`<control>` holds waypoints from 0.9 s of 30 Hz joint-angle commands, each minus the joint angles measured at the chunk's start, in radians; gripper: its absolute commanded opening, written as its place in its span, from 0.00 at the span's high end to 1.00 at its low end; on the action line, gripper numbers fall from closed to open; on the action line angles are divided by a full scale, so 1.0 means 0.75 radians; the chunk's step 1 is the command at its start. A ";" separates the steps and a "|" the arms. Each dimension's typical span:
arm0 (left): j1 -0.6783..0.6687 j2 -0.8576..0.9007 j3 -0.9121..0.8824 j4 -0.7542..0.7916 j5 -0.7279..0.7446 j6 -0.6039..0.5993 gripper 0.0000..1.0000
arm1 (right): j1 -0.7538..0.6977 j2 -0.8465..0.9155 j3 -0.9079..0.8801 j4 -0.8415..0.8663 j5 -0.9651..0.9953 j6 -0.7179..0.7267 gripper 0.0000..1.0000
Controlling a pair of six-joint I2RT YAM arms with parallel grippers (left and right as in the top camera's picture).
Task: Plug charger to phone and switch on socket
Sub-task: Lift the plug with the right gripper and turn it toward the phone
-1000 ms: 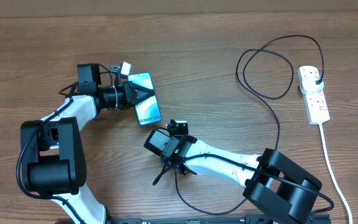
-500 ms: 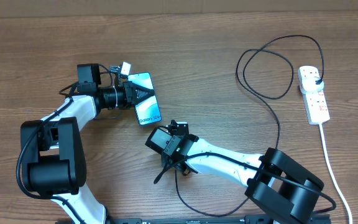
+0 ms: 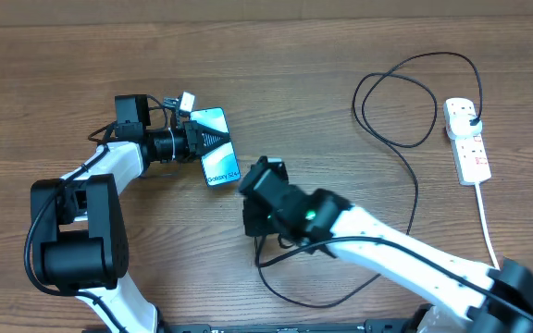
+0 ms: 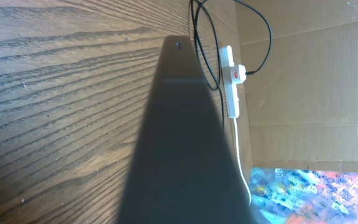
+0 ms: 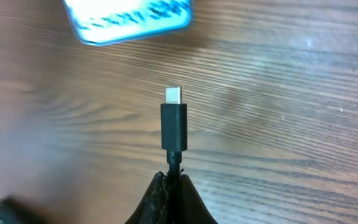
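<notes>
Your left hand has its fingers at the phone. Their tip lies over it, though you cannot tell whether it touches the screen, or whether the hand holds the phone. The phone is over the desk with its lit screen up. Your right hand is just beside the phone's near short edge and pinches the charger by its cable, right behind the connector tip. In the right wrist view that tip points toward the phone but is apart from it, with bare wood between. The black cable loops away from the phone to the socket, which lies well apart from the phone on your right, with the white plug in its far outlet.
</notes>
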State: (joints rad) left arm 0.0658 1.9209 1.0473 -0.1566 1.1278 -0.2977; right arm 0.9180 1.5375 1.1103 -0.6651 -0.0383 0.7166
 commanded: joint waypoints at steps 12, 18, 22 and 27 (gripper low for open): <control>-0.001 -0.041 0.006 0.006 0.033 -0.018 0.96 | -0.136 -0.244 -0.004 0.123 -0.407 -0.281 0.96; -0.001 -0.041 0.006 0.006 0.033 -0.018 0.96 | -0.136 -0.243 -0.067 0.130 -0.366 -0.314 0.96; -0.001 -0.041 0.006 0.006 0.033 -0.018 0.96 | -0.136 -0.242 -0.216 0.236 -0.340 -0.300 0.96; -0.001 -0.041 0.006 0.006 0.033 -0.018 0.96 | -0.133 -0.239 -0.403 0.430 -0.345 -0.256 0.96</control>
State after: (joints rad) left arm 0.0658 1.9209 1.0473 -0.1566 1.1278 -0.2981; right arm 0.8181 1.3697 0.8680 -0.3901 -0.3027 0.5148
